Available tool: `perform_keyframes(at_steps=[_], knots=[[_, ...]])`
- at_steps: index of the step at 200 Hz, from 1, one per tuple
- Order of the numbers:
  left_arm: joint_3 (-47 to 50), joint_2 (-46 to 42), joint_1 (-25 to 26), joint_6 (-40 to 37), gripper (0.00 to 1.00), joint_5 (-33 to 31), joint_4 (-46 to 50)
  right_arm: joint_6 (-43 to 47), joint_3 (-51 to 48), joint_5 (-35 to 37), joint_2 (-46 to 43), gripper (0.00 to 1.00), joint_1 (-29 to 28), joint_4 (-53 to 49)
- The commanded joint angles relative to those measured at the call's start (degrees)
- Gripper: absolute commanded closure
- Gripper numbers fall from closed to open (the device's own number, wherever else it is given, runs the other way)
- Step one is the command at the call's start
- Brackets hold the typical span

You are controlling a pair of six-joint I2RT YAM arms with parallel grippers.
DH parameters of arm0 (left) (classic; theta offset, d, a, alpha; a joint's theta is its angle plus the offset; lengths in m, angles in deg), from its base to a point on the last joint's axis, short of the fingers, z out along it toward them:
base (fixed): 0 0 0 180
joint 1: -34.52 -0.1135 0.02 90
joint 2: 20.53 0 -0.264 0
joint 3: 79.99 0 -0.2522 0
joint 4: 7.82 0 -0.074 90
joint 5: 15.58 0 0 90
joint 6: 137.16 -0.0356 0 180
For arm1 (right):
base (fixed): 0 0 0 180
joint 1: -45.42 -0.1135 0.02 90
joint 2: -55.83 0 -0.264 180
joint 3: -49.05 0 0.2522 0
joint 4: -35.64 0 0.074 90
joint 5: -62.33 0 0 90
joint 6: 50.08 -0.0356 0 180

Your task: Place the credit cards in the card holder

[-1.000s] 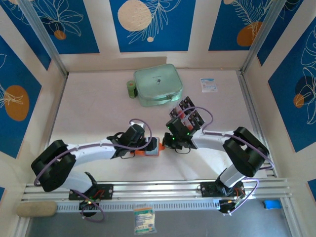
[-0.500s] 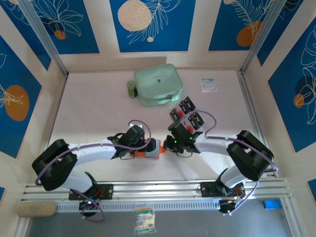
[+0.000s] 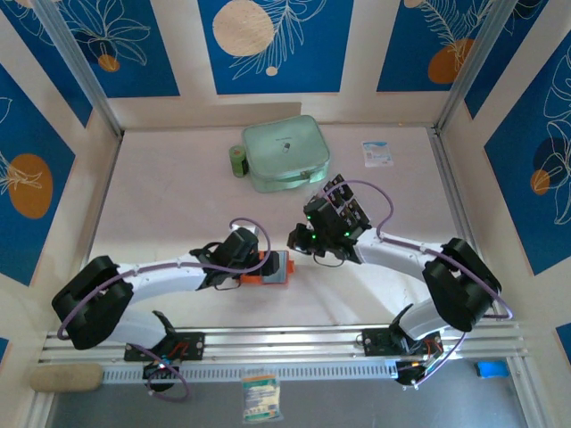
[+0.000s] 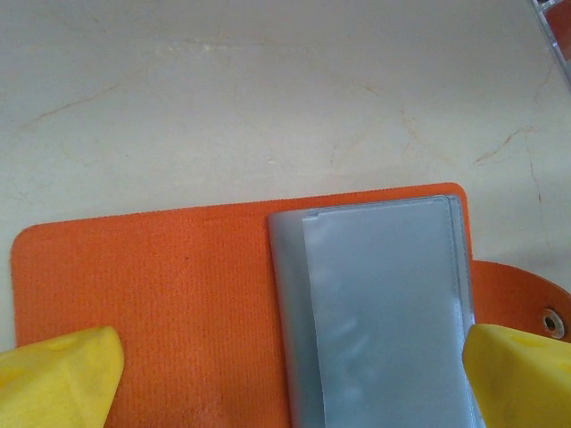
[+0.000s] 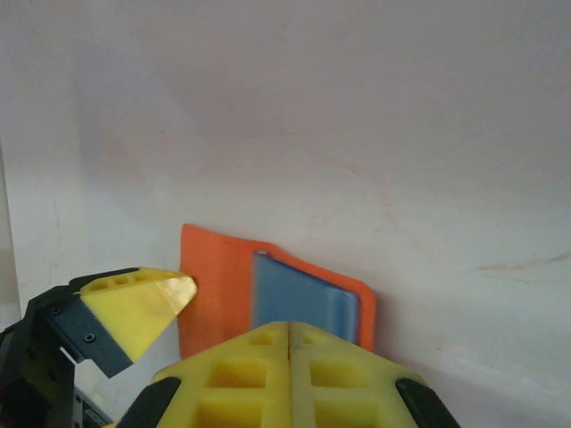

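Here, the card holder lies opened flat on the pale table with its orange inside facing up. Its greyish clear pocket covers the right half, and the snap tab pokes out beyond it. Your left gripper hangs over it with jaws spread wide. One yellow fingertip is over the bare flap and the other is at the pocket's outer edge. It grasps nothing, and you cannot tell whether the tips touch the holder. That straddle probably serves to keep the holder open and steady, leaving the pocket mouth reachable. Your right gripper is closed tight and empty, pointing at the holder from just beside it. The credit cards sit farther back, partly hidden under the right arm, so the pocket looks unfilled.
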Motion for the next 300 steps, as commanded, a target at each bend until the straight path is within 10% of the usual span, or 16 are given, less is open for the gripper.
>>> perform_keyframes(at_steps=[1, 184, 300], knots=[[0.36, -0.96, -0.36, -1.47, 0.03, -0.96, -0.58, 1.49, 2.25, -3.31, 2.87, 1.00, 0.07, -0.38], [2.24, -1.83, -0.37, -3.21, 0.09, -1.04, -0.23, 0.24, 1.94, -9.91, 16.10, 1.00, -0.45, 5.24], [3.31, -1.73, -0.27, -2.39, 0.09, -1.20, -1.21, 3.60, 2.30, -6.22, 9.60, 1.00, -1.42, 0.16]])
